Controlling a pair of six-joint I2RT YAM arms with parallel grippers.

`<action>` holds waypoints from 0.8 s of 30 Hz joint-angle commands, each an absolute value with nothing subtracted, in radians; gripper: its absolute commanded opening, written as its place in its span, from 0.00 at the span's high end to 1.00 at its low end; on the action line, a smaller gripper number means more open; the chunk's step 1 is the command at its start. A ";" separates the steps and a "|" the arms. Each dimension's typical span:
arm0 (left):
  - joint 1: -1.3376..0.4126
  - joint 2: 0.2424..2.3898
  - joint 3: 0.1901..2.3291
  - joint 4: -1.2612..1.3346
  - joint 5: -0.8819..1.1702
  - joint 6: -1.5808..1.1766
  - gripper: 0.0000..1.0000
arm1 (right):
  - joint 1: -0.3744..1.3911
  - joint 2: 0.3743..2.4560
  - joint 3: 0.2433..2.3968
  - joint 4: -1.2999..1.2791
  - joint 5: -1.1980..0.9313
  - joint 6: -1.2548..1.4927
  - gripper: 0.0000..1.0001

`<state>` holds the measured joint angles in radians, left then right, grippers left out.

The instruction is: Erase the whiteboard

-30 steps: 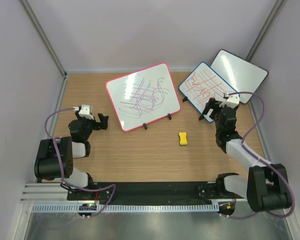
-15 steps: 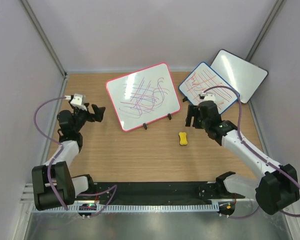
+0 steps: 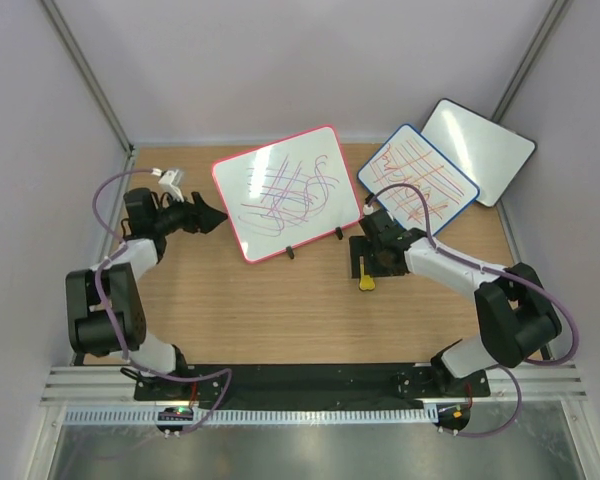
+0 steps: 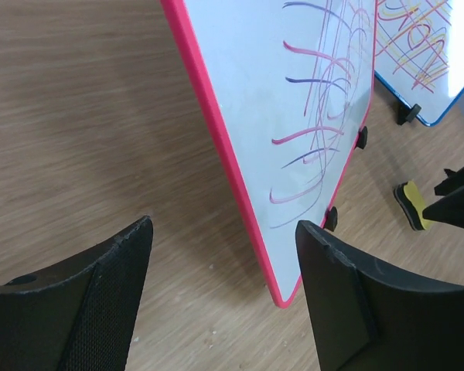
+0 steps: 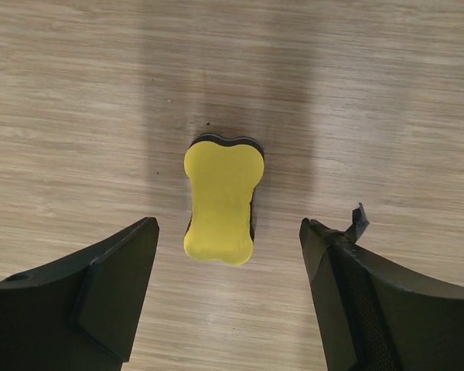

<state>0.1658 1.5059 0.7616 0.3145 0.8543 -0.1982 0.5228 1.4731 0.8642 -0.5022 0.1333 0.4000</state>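
Two grippers in view, both with fingers spread.

Left gripper (image 3: 211, 216) (image 4: 224, 228): well above the light wooden tabletop (image 3: 280, 320), jaws wide apart, gripping nothing. Just ahead of its fingertips stands the large rectangular whiteboard with red-pink frame and rounded corners (image 3: 287, 192) (image 4: 294, 116). The top view does not settle whether tip and frame touch. From the left wrist camera, the near pink edge runs up through the gap between the fingers, closer to the right one. The board is tilted, propped on small black feet (image 4: 330, 217). Its white face carries purple and red scribbles (image 3: 285, 190), loops and crossing strokes over most of the middle.

Right gripper (image 3: 361, 262) (image 5: 228, 226): pointing down at the table, jaws wide apart, clasping nothing. Directly beneath it, centred between the two fingers, lies a yellow bone-shaped eraser with a dark underside (image 3: 366, 283) (image 5: 220, 205), flat on the wood. Clear wood shows between the eraser and each finger. The whiteboard's right corner and nearest foot (image 3: 339, 234) sit just beyond this gripper, on its left.

Behind the right gripper and to its right leans a smaller blue-framed board with red and orange lines (image 3: 417, 183). A black-framed blank white board (image 3: 477, 137) leans behind that one, farther right, overlapped at its near edge.
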 commanded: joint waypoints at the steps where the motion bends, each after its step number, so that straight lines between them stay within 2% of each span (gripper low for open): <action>1: 0.164 1.578 0.813 0.392 0.969 -0.325 0.25 | 0.532 1.471 0.893 -0.502 0.103 0.411 0.19; 7: 0.153 1.637 0.844 0.479 0.983 -0.368 0.25 | 0.532 1.531 0.893 -0.472 0.072 0.399 0.33; 16: 0.144 1.677 0.865 0.518 0.970 -0.385 0.27 | 0.534 1.572 0.893 -0.443 0.067 0.396 0.43; 19: 0.141 1.698 0.873 0.528 0.959 -0.390 0.28 | 0.532 1.572 0.900 -0.446 0.081 0.388 0.42; 21: 0.140 1.709 0.882 0.532 0.954 -0.400 0.29 | 0.532 1.571 0.907 -0.460 0.095 0.384 0.37; 24: 0.138 1.723 0.888 0.551 0.953 -0.425 0.30 | 0.532 1.571 0.922 -0.472 0.123 0.376 0.35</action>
<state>0.1436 1.7130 0.8532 0.4870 0.9432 -0.3893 0.5274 1.5757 0.8722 -0.4675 0.0952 0.3943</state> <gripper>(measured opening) 0.704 0.646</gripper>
